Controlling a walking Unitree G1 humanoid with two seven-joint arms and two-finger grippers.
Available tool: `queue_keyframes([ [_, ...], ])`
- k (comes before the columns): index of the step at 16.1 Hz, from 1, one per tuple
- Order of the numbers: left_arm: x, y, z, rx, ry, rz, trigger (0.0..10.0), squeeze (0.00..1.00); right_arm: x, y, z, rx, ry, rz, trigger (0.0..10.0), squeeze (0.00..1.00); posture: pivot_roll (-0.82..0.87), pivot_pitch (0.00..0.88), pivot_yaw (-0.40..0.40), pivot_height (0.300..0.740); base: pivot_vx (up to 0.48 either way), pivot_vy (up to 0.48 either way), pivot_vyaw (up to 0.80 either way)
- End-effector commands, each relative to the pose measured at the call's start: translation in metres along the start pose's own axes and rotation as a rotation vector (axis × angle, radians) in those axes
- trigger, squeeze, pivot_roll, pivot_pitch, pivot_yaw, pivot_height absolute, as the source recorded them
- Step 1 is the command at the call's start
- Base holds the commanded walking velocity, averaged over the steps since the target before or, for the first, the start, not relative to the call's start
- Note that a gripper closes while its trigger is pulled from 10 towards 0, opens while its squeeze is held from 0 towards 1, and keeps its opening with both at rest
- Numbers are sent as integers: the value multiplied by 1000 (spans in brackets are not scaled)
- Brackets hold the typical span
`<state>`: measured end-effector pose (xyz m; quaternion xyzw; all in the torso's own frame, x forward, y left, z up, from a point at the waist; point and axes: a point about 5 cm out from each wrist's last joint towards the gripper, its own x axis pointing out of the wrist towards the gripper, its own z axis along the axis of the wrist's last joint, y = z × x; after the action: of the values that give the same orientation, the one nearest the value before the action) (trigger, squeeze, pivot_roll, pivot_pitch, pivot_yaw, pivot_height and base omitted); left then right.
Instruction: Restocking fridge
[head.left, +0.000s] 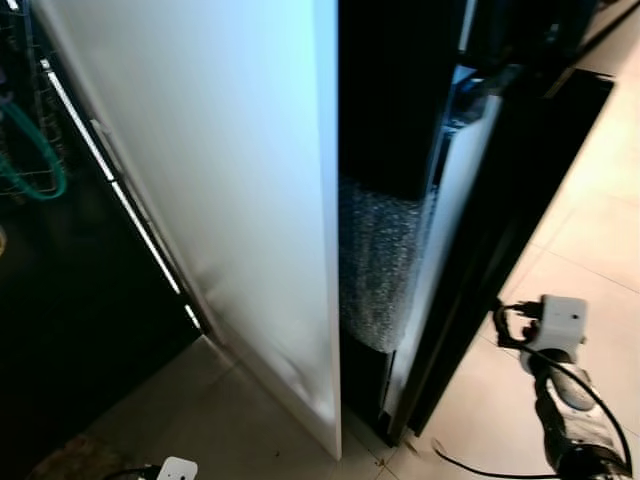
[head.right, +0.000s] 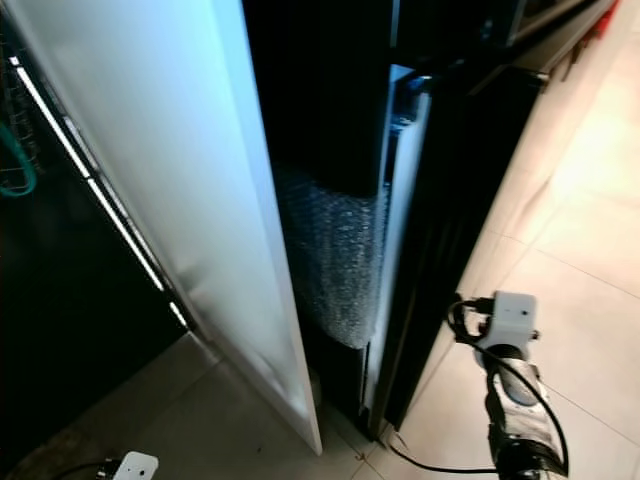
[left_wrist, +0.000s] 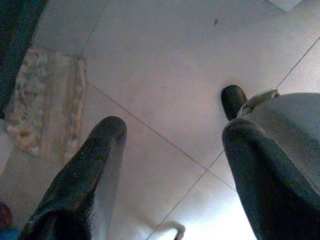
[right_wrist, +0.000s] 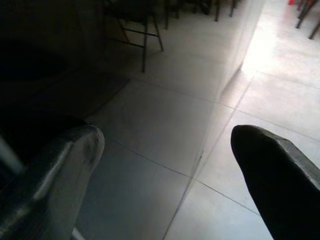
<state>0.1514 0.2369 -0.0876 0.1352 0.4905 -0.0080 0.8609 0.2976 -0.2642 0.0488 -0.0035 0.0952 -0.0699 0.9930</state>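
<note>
Nearest the robot, the left pincer (left_wrist: 170, 165) hung low over the tiled floor (left_wrist: 165, 75), its two black fingers spread wide and holding nothing; a patterned mat (left_wrist: 45, 100) lay on the tiles beyond it. The right pincer (right_wrist: 167, 165) was likewise spread and empty, pointed across bare tiles towards chair legs (right_wrist: 145, 35) in the shade. In the head views the right arm (head.left: 560, 390) hung idle at the robot's side, a black cable looped round it.

Further on, the white fridge door (head.left: 230, 180) stood open, its broad face in view, with a lit strip down its inner side. Behind it a panel wrapped in bubble wrap (head.left: 378, 260) showed in the gap, and a second pale door edge (head.left: 440, 250) stood just beside that. A wire rack with a green cord (head.left: 35, 150) sat at the far left. The fridge interior was too dark to read.

Assessment: the door was open, but no stock was held or in sight. Restocking appeared not yet begun, or paused between items; which could not be told.
</note>
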Motion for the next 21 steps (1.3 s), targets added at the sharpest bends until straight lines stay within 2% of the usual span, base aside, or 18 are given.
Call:
queue_keyframes([
  [1,-1,3,-4,5,9,6,10000,0,5,16,10,-18,-52,85,10000,0,-42,0,46,740,0,0,0],
  [3,-1,3,-3,7,8,6,10000,0,5,26,12,-11,-66,163,10000,0,-43,0,45,740,0,0,0],
  [4,-1,3,-3,10,7,6,10000,0,2,43,12,-64,-74,309,10000,0,-43,0,44,740,0,0,0],
  [7,-1,2,-2,10,5,5,10000,0,0,63,10,-76,-69,424,10000,0,-37,5,38,740,0,0,0],
  [10,0,2,-2,9,4,4,10000,0,0,70,11,-79,-67,477,10000,0,-31,9,35,740,0,0,0],
  [13,0,2,-1,10,4,3,10000,0,0,68,12,-84,-68,463,10000,0,-32,9,36,740,0,0,0],
  [15,0,1,-1,12,4,-1,10000,0,-6,70,7,-121,-62,493,10000,0,-43,8,38,740,0,0,0],
  [16,0,1,-1,12,4,-3,10000,0,-6,68,7,-122,-68,472,10000,0,-43,8,37,740,0,0,0],
  [18,0,0,-1,10,3,-5,10000,0,-9,43,8,-118,-101,250,10000,0,-44,8,32,740,0,0,0],
  [19,0,-1,-1,9,2,-6,10000,0,-14,26,7,-99,-107,106,10000,0,-44,8,27,740,0,0,0],
  [20,0,-1,-1,9,3,-6,10000,0,-24,1,-1,-100,-87,-75,10000,0,-47,10,25,740,0,0,0],
  [21,0,-1,-1,10,4,-6,10000,0,-30,-9,-8,-82,-67,-145,10000,0,-50,10,25,740,0,0,0],
])
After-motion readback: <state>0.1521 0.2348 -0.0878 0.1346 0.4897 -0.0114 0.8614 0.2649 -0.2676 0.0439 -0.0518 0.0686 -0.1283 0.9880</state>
